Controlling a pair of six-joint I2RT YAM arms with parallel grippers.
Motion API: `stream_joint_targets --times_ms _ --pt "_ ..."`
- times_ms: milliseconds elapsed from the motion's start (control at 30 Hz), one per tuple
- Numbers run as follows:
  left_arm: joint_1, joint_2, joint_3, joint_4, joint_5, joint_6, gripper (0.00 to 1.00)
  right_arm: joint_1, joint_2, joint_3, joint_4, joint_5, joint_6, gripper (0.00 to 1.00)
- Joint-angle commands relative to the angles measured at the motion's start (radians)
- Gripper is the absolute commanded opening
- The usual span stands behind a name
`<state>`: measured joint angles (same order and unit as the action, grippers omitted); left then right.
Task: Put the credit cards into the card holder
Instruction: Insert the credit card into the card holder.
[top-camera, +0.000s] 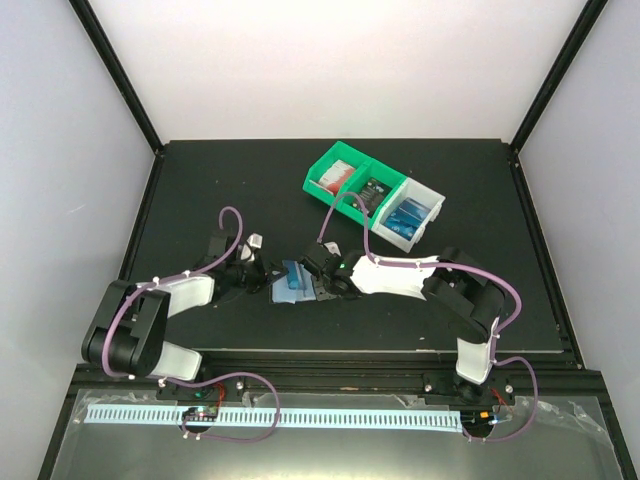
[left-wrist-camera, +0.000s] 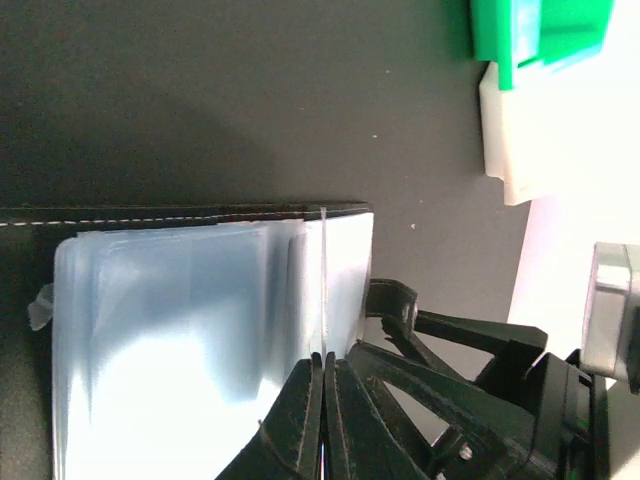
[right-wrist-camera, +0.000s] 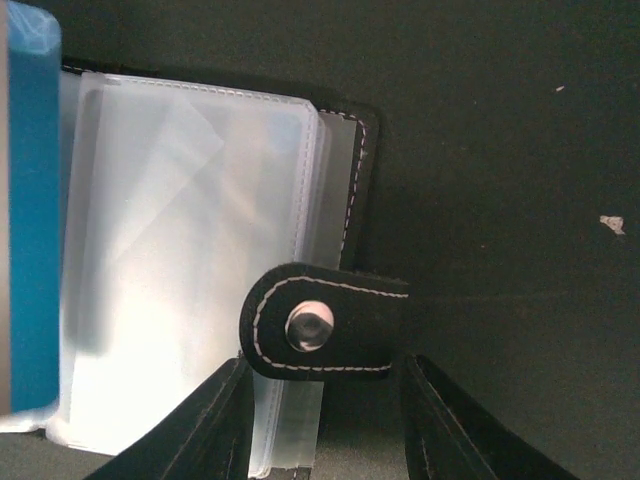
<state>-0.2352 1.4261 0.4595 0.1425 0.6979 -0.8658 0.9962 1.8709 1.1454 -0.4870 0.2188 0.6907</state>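
Card holder (top-camera: 293, 283) lies open at the top view's centre. Left pincer (left-wrist-camera: 322, 375) is clamped on the blue credit card, seen edge-on; right pincer (right-wrist-camera: 330, 430) stands apart astride the snap tab (right-wrist-camera: 325, 322), blue credit card (right-wrist-camera: 30, 200) at frame left. Open desk (top-camera: 200, 190) spreads upper left

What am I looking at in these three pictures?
It is a robot: a left arm and a right arm on a black table, seen from above. The other two pictures come from cameras on their wrists. The left gripper is pinched shut on a blue card above the open card holder. The right gripper stands open, the holder's snap tab between its fingers, the blue card alongside. Farther back, a green bin and a white bin hold more cards.
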Motion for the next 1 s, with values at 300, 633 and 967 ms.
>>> stream_joint_targets --times_ms 300,633,967 --pt "-0.005 -0.053 0.002 -0.051 -0.04 0.066 0.01 -0.004 0.034 -0.041 0.002 -0.014 0.021 0.41" --pt "-0.013 0.049 0.001 0.002 0.018 0.078 0.02 -0.004 0.043 -0.041 0.004 -0.023 0.026 0.41" --pt "-0.026 0.079 -0.019 0.012 0.001 0.047 0.02 -0.004 0.048 -0.047 0.007 -0.026 0.029 0.41"
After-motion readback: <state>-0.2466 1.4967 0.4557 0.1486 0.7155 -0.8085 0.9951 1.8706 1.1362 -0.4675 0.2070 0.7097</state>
